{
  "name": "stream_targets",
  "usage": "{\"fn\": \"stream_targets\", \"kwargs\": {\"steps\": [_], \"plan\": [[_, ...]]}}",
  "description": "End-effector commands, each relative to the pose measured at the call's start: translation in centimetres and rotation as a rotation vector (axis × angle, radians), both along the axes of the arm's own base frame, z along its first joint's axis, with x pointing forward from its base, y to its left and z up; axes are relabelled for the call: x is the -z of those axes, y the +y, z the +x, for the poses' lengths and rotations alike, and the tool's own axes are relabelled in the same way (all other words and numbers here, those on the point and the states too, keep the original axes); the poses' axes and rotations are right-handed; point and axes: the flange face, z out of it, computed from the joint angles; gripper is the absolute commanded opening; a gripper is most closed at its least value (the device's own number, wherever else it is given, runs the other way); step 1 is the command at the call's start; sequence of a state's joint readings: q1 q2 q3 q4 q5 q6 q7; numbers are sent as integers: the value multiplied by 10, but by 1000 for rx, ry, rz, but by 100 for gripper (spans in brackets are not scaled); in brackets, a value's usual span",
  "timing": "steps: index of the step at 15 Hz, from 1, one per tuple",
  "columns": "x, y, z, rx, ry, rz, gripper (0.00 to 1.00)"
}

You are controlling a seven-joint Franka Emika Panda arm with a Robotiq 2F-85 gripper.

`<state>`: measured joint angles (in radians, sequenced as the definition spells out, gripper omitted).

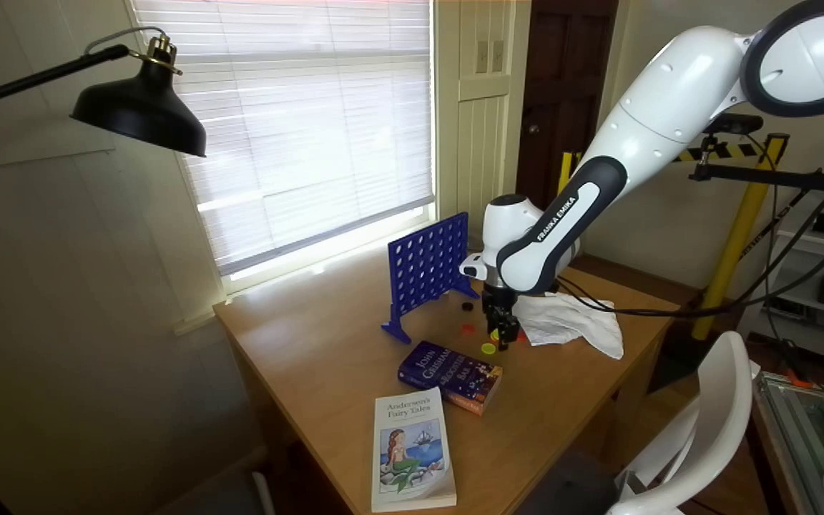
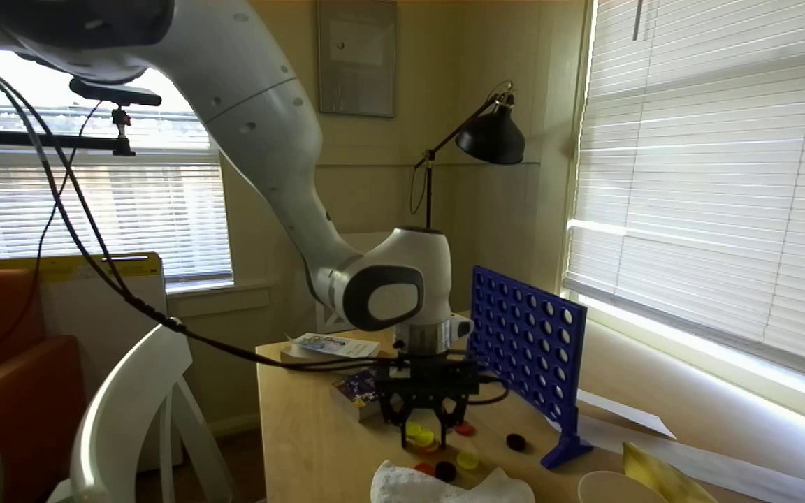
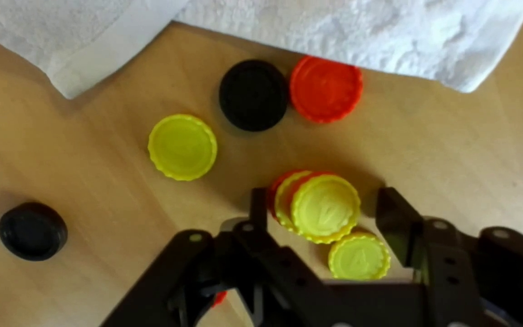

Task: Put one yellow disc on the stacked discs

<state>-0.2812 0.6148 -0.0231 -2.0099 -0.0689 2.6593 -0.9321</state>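
Note:
In the wrist view the stacked discs [image 3: 327, 209], alternating red and yellow, lean in a staggered pile with a yellow one on top. My gripper [image 3: 320, 202] stands open around this pile. Its left finger is close against the lower discs; whether they touch I cannot tell. A gap shows on the right side. One loose yellow disc [image 3: 360, 256] lies beside the pile, nearer the gripper's base. Another yellow disc [image 3: 182, 147] lies apart to the upper left. In an exterior view the gripper [image 2: 423, 441] points straight down, fingertips low by the table.
Black discs [image 3: 253, 95] [image 3: 33, 231] and a red disc [image 3: 326, 89] lie around. A white cloth [image 3: 357, 36] borders them. A blue upright game rack [image 1: 426, 265] stands near the window. Two books, a dark one [image 1: 450, 375] and a pale one [image 1: 412, 450], lie on the wooden table [image 1: 297, 336].

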Motion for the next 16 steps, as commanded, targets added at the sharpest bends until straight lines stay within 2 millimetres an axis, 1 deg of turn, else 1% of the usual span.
{"fn": "stream_targets", "kwargs": {"steps": [1, 3, 5, 6, 7, 8, 14, 16], "plan": [[-1, -5, 3, 30, 21, -20, 68], [-2, -7, 2, 41, 22, -24, 69], [-1, -7, 1, 41, 24, -21, 66], [-1, -7, 1, 43, 25, -21, 59], [0, -7, 2, 43, 22, -20, 54], [0, -6, 1, 44, 23, -20, 52], [0, -8, 1, 49, 27, -20, 55], [0, -8, 2, 48, 28, -19, 52]]}}
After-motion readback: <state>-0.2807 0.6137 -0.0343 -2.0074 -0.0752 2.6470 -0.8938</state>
